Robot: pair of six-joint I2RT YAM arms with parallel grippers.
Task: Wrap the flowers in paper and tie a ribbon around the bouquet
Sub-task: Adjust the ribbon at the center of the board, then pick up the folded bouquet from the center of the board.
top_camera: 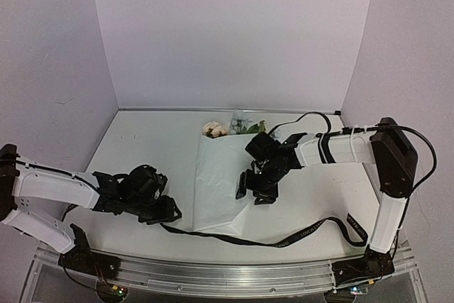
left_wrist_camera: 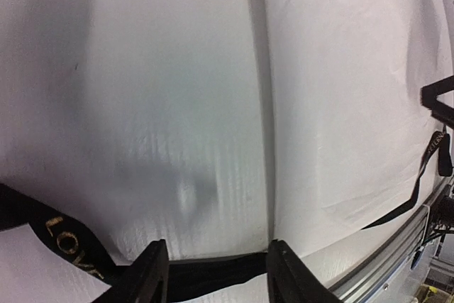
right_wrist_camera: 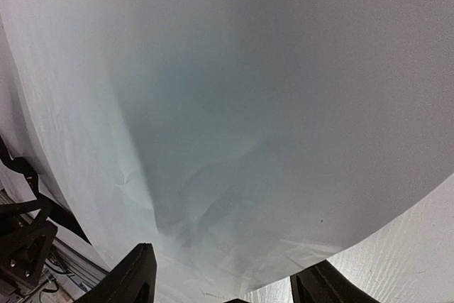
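Observation:
The white paper [top_camera: 216, 182] lies folded over the flowers [top_camera: 215, 130], whose peach blooms and green leaves stick out at its far end. The black ribbon [top_camera: 305, 235] runs along the near side of the table, under the paper's near corner. My left gripper [top_camera: 164, 211] sits low at the paper's near left corner. In the left wrist view it [left_wrist_camera: 218, 246] is open, with the ribbon [left_wrist_camera: 213, 274] lying across the gap and the paper [left_wrist_camera: 340, 104] just ahead. My right gripper [top_camera: 254, 189] hovers over the paper's right edge. It [right_wrist_camera: 233, 257] is open above the bulging paper [right_wrist_camera: 269, 104].
The ribbon's loose end loops by the right arm's base [top_camera: 358, 233]. A metal rail [top_camera: 227, 274] edges the table's near side. Purple walls enclose the back and both sides. Black cables [top_camera: 312, 117] trail from the right arm.

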